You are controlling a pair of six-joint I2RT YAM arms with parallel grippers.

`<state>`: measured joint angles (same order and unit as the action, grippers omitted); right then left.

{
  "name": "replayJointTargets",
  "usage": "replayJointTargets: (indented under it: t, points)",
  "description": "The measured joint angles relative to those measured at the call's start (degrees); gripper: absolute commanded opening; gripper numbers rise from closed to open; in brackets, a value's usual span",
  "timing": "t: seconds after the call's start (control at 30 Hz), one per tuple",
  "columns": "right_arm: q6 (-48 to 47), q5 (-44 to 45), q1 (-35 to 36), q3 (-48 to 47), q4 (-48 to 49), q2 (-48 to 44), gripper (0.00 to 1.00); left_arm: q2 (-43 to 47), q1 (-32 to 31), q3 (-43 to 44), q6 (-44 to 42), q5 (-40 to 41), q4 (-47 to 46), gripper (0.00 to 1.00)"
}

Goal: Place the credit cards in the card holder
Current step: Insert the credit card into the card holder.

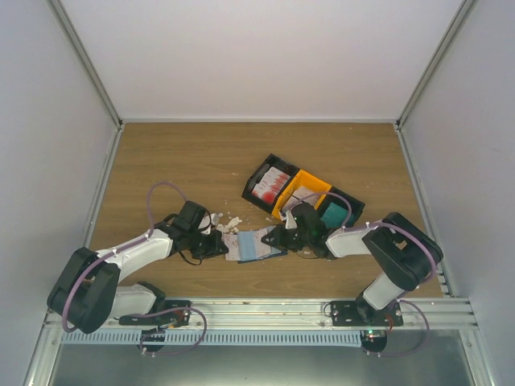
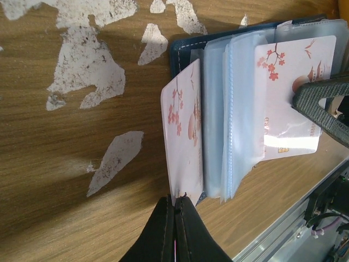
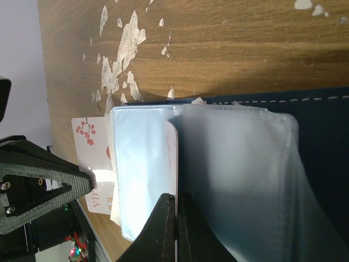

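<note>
The card holder (image 1: 256, 249) lies open on the table between both arms, its navy cover (image 2: 184, 50) under pale blue plastic sleeves (image 2: 229, 109). My left gripper (image 2: 175, 201) is shut on the lower corner of a white credit card (image 2: 182, 131) printed with red blossoms, at the holder's left edge. My right gripper (image 3: 175, 200) is shut on the edge of a second credit card (image 3: 173, 158) standing between the sleeves (image 3: 142, 169); that card (image 2: 292, 93) lies flat in the left wrist view under the right fingers (image 2: 322, 101). In the top view, left gripper (image 1: 220, 244) and right gripper (image 1: 273, 239) face each other.
Torn white scraps (image 2: 82, 65) litter the wood beside the holder (image 3: 125, 52). Behind the right arm stand a black tray (image 1: 269, 183) with red-and-white cards, an orange one (image 1: 306, 189) and a black one with a teal thing in it. A metal rail (image 2: 305, 229) runs along the near edge.
</note>
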<state>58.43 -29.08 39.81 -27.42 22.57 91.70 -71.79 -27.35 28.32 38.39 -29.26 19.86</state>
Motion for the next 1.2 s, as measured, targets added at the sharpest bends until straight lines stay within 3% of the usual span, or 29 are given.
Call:
replayJointTargets:
  t: [0.5, 0.8, 1.0, 1.2]
  points:
    - [3.61, -1.29, 0.02, 0.0, 4.83, 3.17, 0.05, 0.44, -0.33, 0.33, -0.17, 0.72, 0.85, 0.0]
    - [3.26, -3.02, 0.22, -0.35, 5.99, 4.74, 0.07, 2.95, -0.63, 11.04, -3.02, 3.63, 8.11, 0.0]
    - [3.1, -3.02, 0.37, -0.42, 5.84, 4.74, 0.1, 3.3, -0.66, 10.49, -2.89, 2.34, 8.52, 0.0]
    - [2.86, -2.93, 0.42, -0.7, 5.35, 4.81, 0.18, 2.36, -0.68, 4.37, -1.36, -1.22, 3.39, 0.0]
